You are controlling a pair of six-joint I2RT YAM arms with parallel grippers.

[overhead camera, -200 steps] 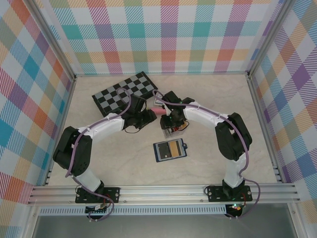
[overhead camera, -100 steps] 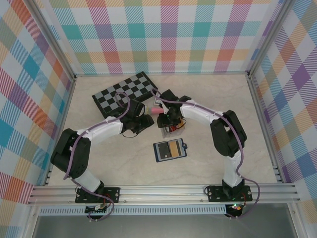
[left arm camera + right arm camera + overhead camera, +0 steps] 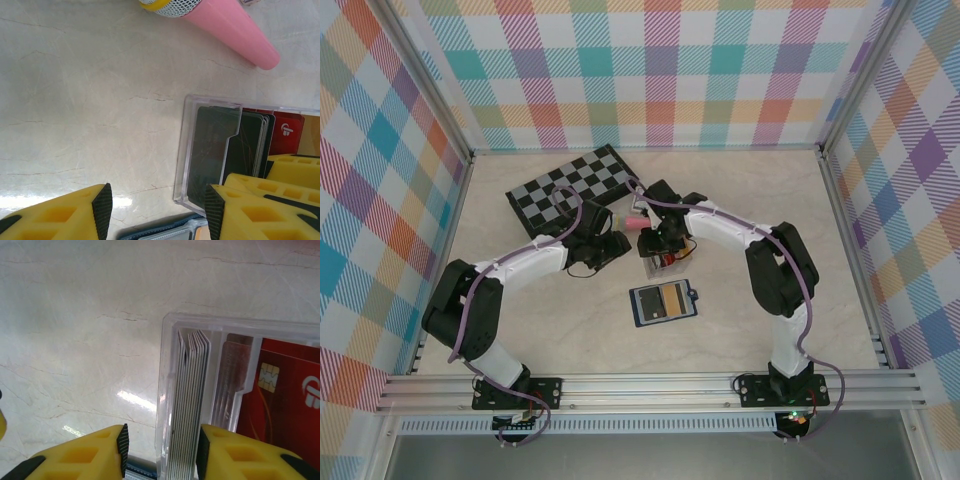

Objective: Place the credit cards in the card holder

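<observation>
Right gripper [image 3: 161, 452] hangs, arm bent inward, apparently straddling clear box [image 3: 215, 322].

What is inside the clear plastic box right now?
A stack of thin cards sits in the clear box, with a red chip card beside it. Yellow fingers hide the lower ends, so the count is unclear.

The card holder [image 3: 663, 303] lies open, apart from the checkerboard [image 3: 570, 188].
</observation>
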